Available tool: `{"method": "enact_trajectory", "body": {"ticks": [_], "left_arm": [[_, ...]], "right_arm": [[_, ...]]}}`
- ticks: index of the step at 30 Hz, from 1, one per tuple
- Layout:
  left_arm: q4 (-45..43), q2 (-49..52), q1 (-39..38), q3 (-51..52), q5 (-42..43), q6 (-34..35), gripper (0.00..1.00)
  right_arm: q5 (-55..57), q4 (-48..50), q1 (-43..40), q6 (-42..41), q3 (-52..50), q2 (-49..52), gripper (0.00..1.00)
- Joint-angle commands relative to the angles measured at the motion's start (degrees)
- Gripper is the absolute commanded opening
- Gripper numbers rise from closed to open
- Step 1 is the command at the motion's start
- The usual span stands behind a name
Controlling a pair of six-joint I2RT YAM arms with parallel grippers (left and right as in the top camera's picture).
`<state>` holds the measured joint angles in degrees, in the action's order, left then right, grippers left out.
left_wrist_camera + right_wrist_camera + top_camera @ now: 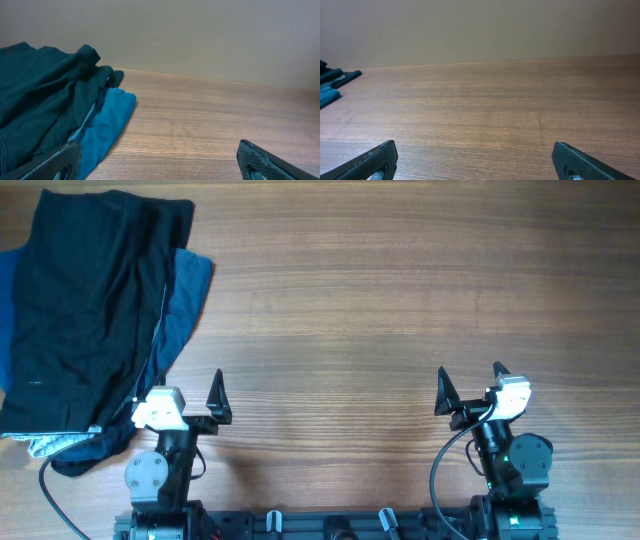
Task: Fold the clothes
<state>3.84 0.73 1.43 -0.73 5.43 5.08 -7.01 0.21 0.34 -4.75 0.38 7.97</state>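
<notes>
The black shorts (pixel 90 300) lie in a rumpled pile at the table's far left, on top of blue garments. A bit of pale lining (pixel 48 445) shows at the near end of the pile. In the left wrist view the shorts (pixel 40 90) fill the left side. My left gripper (pixel 180 385) is open and empty at the pile's near right edge, its left finger beside the cloth; in its wrist view the jaws (pixel 160 160) frame bare wood. My right gripper (pixel 470 375) is open and empty far to the right, its jaws (pixel 475 160) over bare wood.
A blue garment (pixel 192 285) sticks out from under the shorts on the right; it also shows in the left wrist view (pixel 107 125). The pile's edge shows at the far left of the right wrist view (pixel 335 80). The wooden table (pixel 400 300) spreads right of the pile.
</notes>
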Motion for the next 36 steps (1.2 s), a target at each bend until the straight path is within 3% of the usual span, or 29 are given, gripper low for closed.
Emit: {"method": "enact_trajectory", "body": {"ticks": [1,4,10,14,20,22,25,28,33,36], "left_arm": [[0.1,-0.2,-0.4,0.4,0.0,0.5,1.00],[0.0,-0.2,-0.4,0.4,0.0,0.5,1.00],[0.0,-0.2,-0.4,0.4,-0.6,0.5,1.00],[-1.4,-0.2,-0.4,0.4,0.7,1.7,1.00],[-14.7,-0.2,-0.4,-1.3,12.7,8.6,1.00],[-12.5,-0.2,-0.4,-5.5,12.5,10.8,1.00],[-2.2,1.2,-0.4,-14.1,11.9,10.8,1.00],[6.1,5.2,-0.4,-22.0,10.6,10.8,1.00],[13.1,23.6,-0.4,-39.5,10.4,10.3,1.00],[13.2,39.2,-0.4,-52.1,11.7,10.4,1.00]], "right_arm": [[1.2,0.2,0.2,-0.7,-0.1,-0.3,0.99],[5.0,0.1,0.2,4.4,-0.1,-0.3,1.00],[4.1,-0.1,0.2,4.5,-0.1,-0.3,1.00],[0.5,7.3,0.2,4.5,-0.1,-0.3,1.00],[-11.6,15.7,0.2,4.5,-0.1,-0.3,1.00],[-15.9,13.7,0.2,4.5,-0.1,-0.3,1.00],[-19.6,8.3,0.2,3.0,-0.1,-0.3,1.00],[-20.1,12.4,0.2,-2.1,-0.1,-0.3,1.00],[-20.6,16.6,0.2,-8.4,6.0,0.7,1.00],[-20.7,16.3,0.2,-5.7,15.3,6.9,1.00]]}}
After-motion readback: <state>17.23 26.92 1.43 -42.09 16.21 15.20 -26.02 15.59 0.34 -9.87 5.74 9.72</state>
